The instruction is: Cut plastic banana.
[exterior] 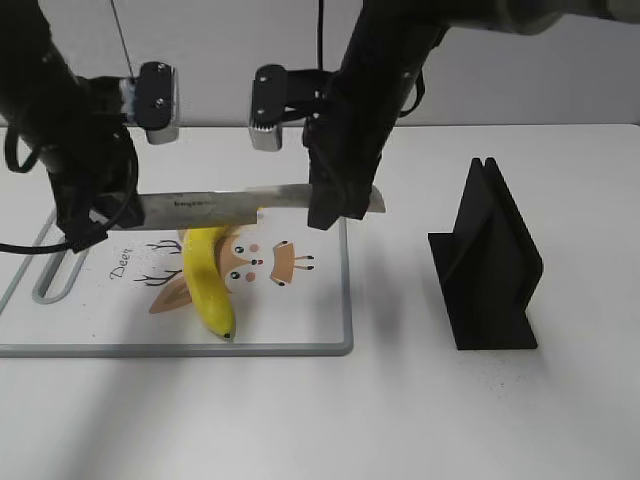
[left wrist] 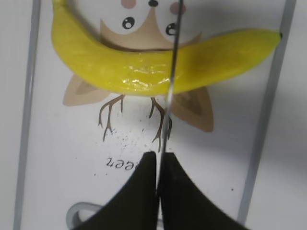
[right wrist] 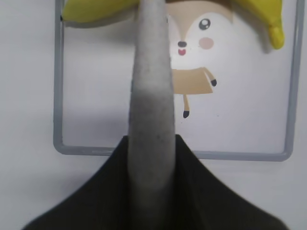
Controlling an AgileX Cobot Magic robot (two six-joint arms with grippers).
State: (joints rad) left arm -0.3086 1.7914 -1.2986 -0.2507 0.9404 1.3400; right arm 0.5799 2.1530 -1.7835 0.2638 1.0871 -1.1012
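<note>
The plastic banana [exterior: 205, 275] lies whole on a white cutting board [exterior: 300, 345] printed with a deer. A knife [exterior: 200, 207] is held level across and just above the banana; I cannot tell if it touches. My left gripper [exterior: 85, 225] is shut on the blade's tip end. My right gripper [exterior: 335, 205] is shut on the grey handle. In the left wrist view the thin blade [left wrist: 170, 86] runs edge-on from the jaws [left wrist: 158, 160] across the banana [left wrist: 120, 67]. In the right wrist view the handle [right wrist: 151, 96] leaves the jaws [right wrist: 151, 143] towards the banana [right wrist: 96, 9].
A black slotted stand [exterior: 490, 270] is on the table right of the board. The board's grey rim shows in both wrist views [left wrist: 261, 120] [right wrist: 57, 96], and its handle loop [exterior: 50, 285] is at the left.
</note>
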